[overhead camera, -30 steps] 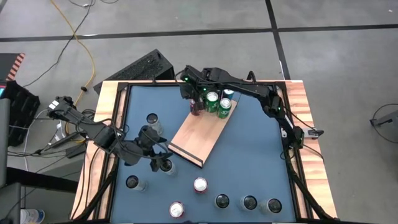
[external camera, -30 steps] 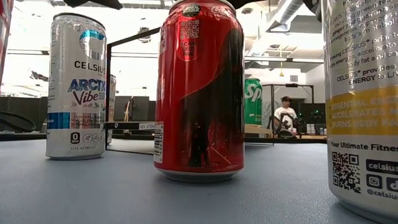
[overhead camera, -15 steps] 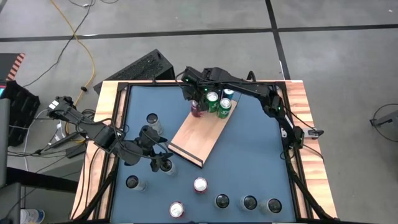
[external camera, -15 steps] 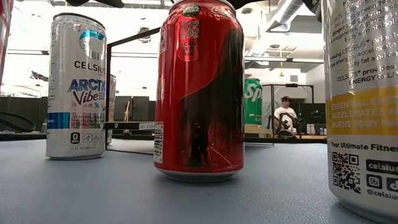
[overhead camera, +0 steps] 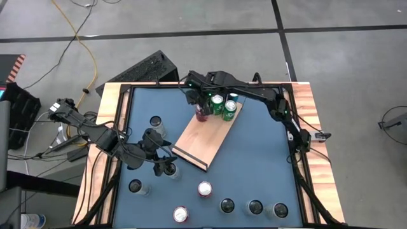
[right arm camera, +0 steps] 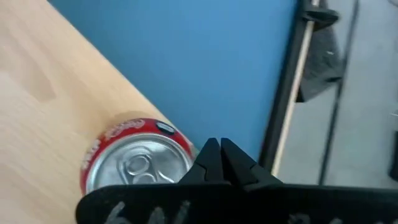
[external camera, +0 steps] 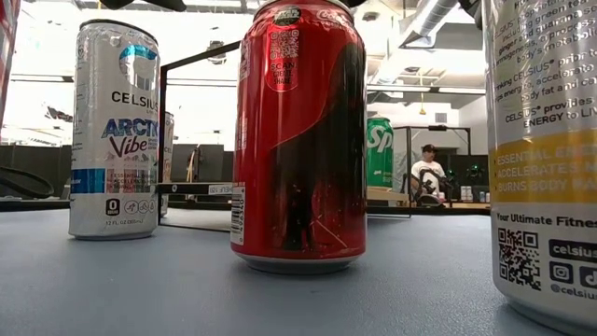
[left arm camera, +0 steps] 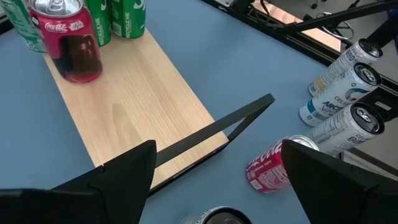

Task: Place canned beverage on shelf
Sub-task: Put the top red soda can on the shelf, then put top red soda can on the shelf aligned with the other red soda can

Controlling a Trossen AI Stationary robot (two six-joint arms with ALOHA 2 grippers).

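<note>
Right claw [right arm camera: 219, 163] pressed together above red Coca-Cola can [overhead camera: 202, 114] at shelf's [overhead camera: 203, 137] twelve o'clock end; left claw [overhead camera: 164, 166] spread, over the bench [overhead camera: 254, 159].

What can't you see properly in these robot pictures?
- High view: the labels on the cans along the table's near edge are too small to read.
- Low view: the shelf is hidden behind the big red can.
- Low view: the yellow-banded can is cut off by the picture's edge.
- Right wrist view: the red can on the shelf is partly hidden by the shut right gripper.
</note>
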